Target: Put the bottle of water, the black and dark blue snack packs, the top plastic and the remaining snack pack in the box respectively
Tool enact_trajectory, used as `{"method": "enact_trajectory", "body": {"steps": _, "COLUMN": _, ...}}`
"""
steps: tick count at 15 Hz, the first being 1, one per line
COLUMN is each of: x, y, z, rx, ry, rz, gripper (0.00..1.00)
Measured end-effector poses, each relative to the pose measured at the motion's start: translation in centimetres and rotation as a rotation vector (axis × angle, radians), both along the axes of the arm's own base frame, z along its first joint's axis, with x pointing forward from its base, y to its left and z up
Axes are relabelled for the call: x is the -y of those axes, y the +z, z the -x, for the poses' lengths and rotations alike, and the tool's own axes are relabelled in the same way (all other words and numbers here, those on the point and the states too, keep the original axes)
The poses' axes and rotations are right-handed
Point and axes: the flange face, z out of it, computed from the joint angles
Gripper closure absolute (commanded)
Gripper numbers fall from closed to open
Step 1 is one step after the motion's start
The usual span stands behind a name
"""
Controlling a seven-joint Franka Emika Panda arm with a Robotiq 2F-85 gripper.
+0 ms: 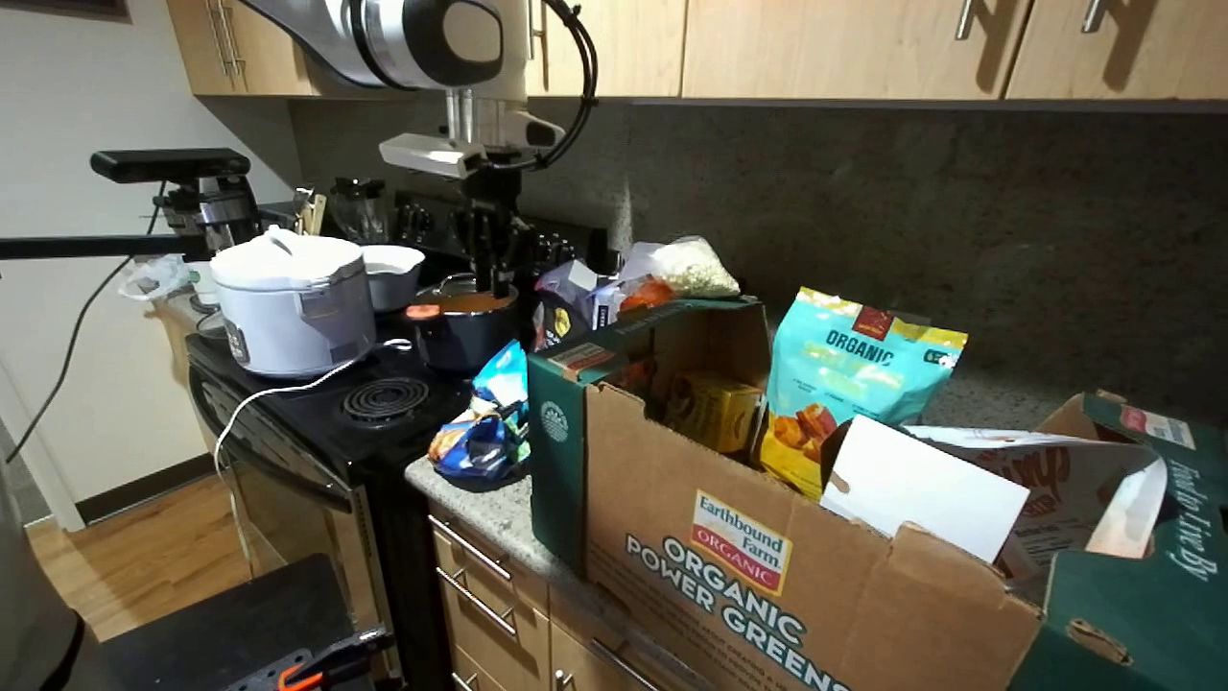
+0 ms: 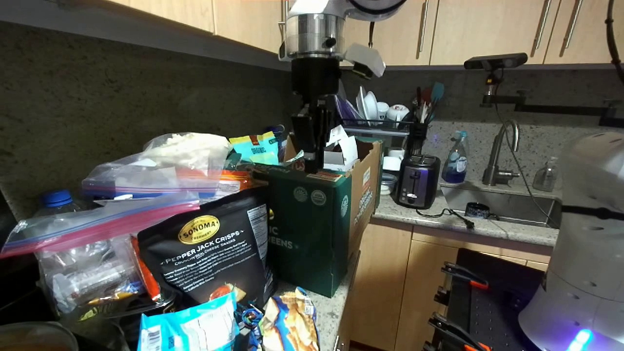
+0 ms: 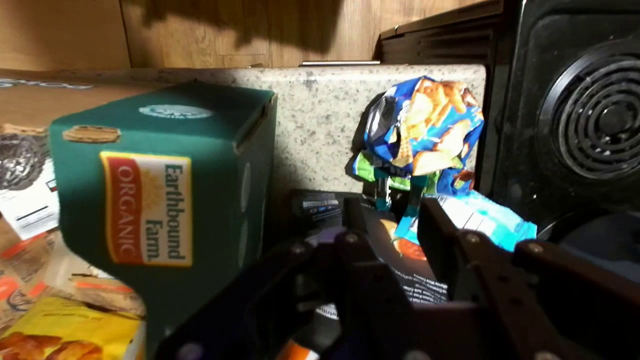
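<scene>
Bearing "SONOMA": black snack pack [image 2: 207,258]

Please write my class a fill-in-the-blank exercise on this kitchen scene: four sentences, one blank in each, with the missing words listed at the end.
1. In an exterior view, the water bottle has a cap coloured ____.
2. The black snack pack reads "Pepper Jack ____".
3. The label on the front of the box says "Earthbound ____ Organic".
4. In the wrist view, the gripper is not shut but ____.

Missing words: blue; Crisps; Farm; open.
</scene>
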Motion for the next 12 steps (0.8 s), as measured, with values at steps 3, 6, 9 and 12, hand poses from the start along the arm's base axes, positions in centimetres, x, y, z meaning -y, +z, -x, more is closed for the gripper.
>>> {"method": "enact_trajectory", "body": {"steps": 3, "x": -1.1, "y": -1.3, "z": 0.5, "rx": -0.058, "ry": 0.056, "rz": -0.007, "gripper": 0.53}}
{"method": "enact_trajectory", "body": {"steps": 6, "x": -1.8, "y": -3.2, "z": 0.2, "rx": -0.129, "ry": 0.104, "rz": -0.017, "gripper": 0.24}}
{"method": "enact_trajectory", "body": {"steps": 9, "x": -2.3, "y": -5.3, "z": -0.5, "rx": -0.204, "ry": 0.152, "rz": -0.010, "gripper": 0.02}}
{"method": "enact_trajectory", "body": {"steps": 12, "x": -2.7, "y": -7.4, "z": -1.6, "rx": -0.256, "ry": 0.201, "rz": -0.003, "gripper": 0.00}}
